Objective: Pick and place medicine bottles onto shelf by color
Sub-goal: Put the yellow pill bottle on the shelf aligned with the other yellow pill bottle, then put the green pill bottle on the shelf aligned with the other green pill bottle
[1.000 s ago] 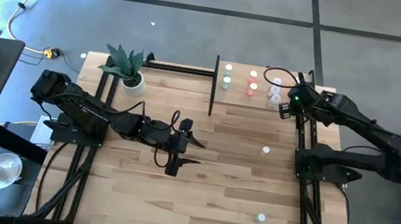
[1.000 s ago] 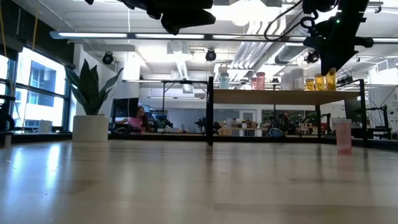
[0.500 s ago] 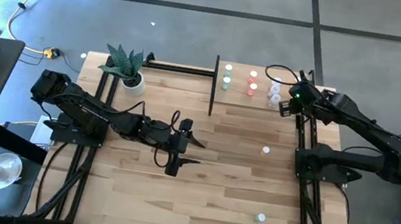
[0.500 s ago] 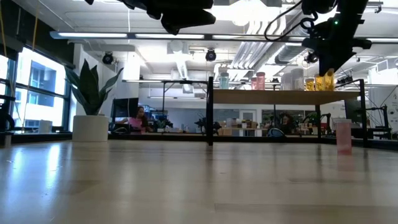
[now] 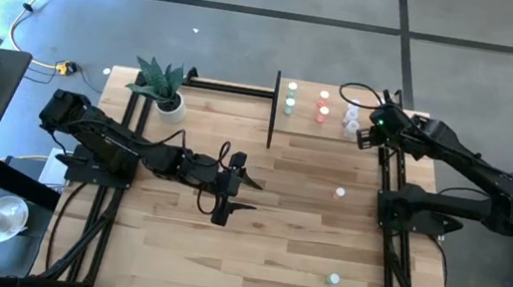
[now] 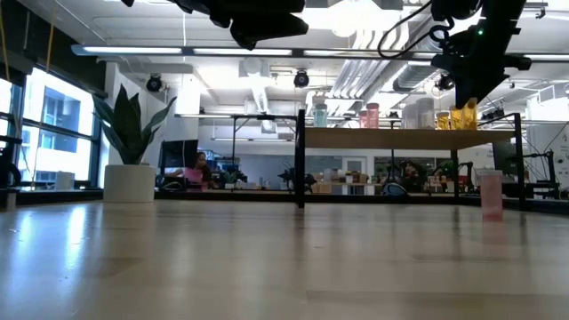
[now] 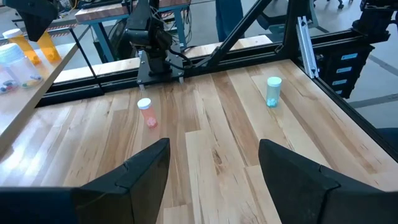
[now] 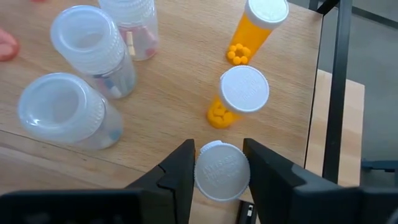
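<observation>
The right gripper (image 8: 217, 163) is seen over the right end of the shelf (image 5: 331, 134), at the upper right of the high view. In the right wrist view a bottle's white cap (image 8: 222, 171) lies between its two fingers (image 8: 180, 168); the fingers stand just beside the cap, and whether they press it or have just let go cannot be told. Just beyond that cap two orange bottles (image 8: 237, 96) are seen on the shelf board, one behind the other, and three clear bottles (image 8: 93, 53) with ribbed clear caps are grouped near them. In the high view the shelf also carries two green bottles (image 5: 290, 98) near its left end and two red bottles (image 5: 322, 105) at its middle. Two bottles are left on the planked table (image 5: 182, 244): a pink one (image 5: 339, 191) at centre right of the high view and a teal one (image 5: 333, 278) at lower right. Both are shown upright in the left wrist view, the pink one (image 7: 145, 112) at centre left and the teal one (image 7: 273, 91) at upper right, well apart. The left gripper (image 5: 233, 191) is held above the middle of the table, its fingers (image 7: 146, 168) spread wide with nothing between them. A potted plant (image 5: 166, 86) is placed at the table's upper left corner.
</observation>
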`<action>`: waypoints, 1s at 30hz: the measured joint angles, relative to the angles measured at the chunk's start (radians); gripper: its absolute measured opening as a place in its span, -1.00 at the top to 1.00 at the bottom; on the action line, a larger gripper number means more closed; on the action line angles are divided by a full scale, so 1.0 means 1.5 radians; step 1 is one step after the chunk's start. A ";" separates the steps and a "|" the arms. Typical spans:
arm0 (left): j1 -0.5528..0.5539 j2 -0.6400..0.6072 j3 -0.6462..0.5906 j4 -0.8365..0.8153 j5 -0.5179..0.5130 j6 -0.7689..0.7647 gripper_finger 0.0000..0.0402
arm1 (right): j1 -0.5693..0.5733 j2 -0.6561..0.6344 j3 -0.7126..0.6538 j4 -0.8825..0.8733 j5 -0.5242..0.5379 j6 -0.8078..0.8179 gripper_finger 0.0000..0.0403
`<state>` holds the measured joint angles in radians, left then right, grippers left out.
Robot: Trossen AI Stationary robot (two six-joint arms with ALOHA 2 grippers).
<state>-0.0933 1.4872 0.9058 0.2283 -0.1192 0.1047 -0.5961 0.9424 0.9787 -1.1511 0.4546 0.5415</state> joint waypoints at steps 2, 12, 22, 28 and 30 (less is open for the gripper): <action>0.000 0.000 0.000 0.000 0.000 0.000 -0.18 | 0.000 0.000 0.000 0.000 0.001 0.000 0.37; 0.000 0.000 0.000 0.000 0.000 0.000 -0.18 | 0.000 0.000 0.000 0.000 0.014 0.000 0.29; 0.000 0.000 0.000 0.000 0.000 0.000 -0.18 | 0.000 -0.003 0.000 0.003 0.033 -0.017 0.29; 0.000 0.000 0.000 0.000 0.000 0.000 -0.18 | 0.000 -0.021 0.000 0.005 0.031 -0.018 0.29; 0.000 0.000 0.000 0.000 0.000 0.000 -0.18 | 0.000 -0.031 0.000 0.005 0.026 -0.018 0.29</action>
<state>-0.0936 1.4876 0.9058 0.2283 -0.1188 0.1047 -0.5961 0.8960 0.9787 -1.1441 0.4931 0.5152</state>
